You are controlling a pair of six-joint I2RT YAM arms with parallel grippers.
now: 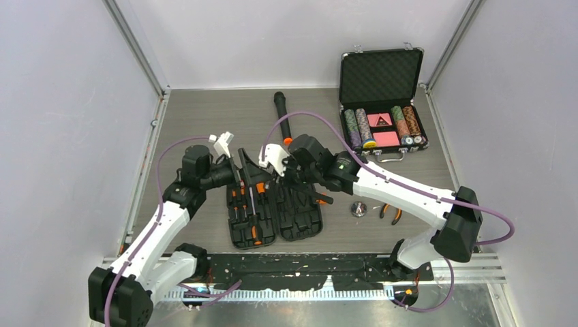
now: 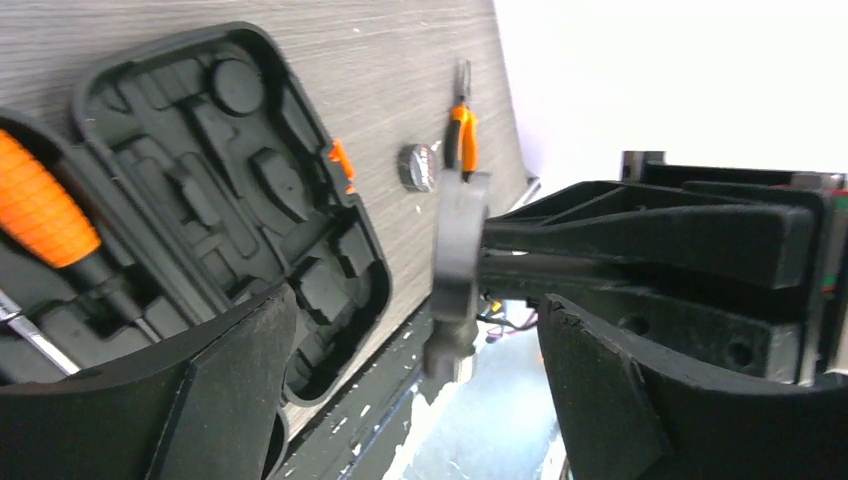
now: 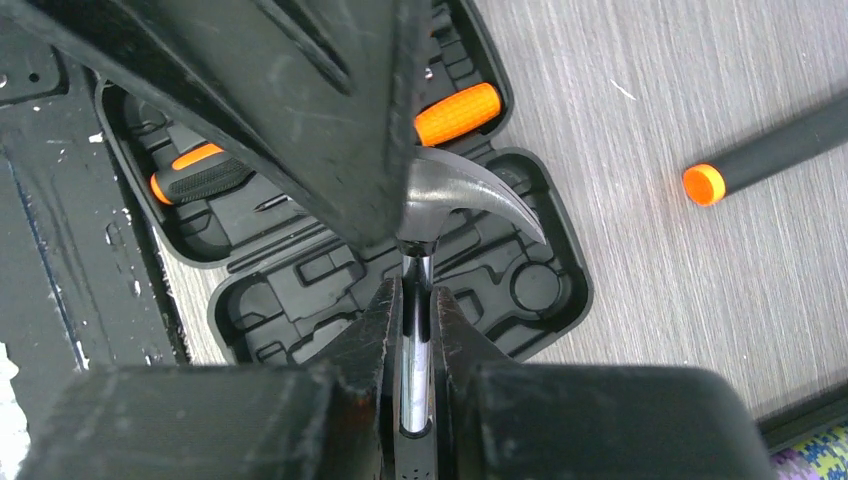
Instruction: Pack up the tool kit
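Observation:
The tool kit case [image 1: 300, 216] lies open and flat at the table's front centre, with orange-black screwdrivers [image 1: 244, 208] in its left half. My right gripper [image 1: 292, 178] hovers over the right half, shut on the hammer's steel shaft [image 3: 415, 345]. The hammer head [image 3: 455, 200] points over the moulded slots [image 3: 520, 285]. My left gripper [image 1: 238, 169] is open and empty above the left half. In the left wrist view the hammer head [image 2: 455, 260] hangs blurred beyond its fingers [image 2: 235, 390], not touching them. Pliers [image 1: 390, 212] lie on the table to the right.
A round metal piece [image 1: 358, 208] lies between the case and the pliers. A black microphone with an orange end [image 1: 281, 116] lies behind the case. An open metal-edged case of poker chips [image 1: 382, 102] stands at the back right. Grey walls enclose the table.

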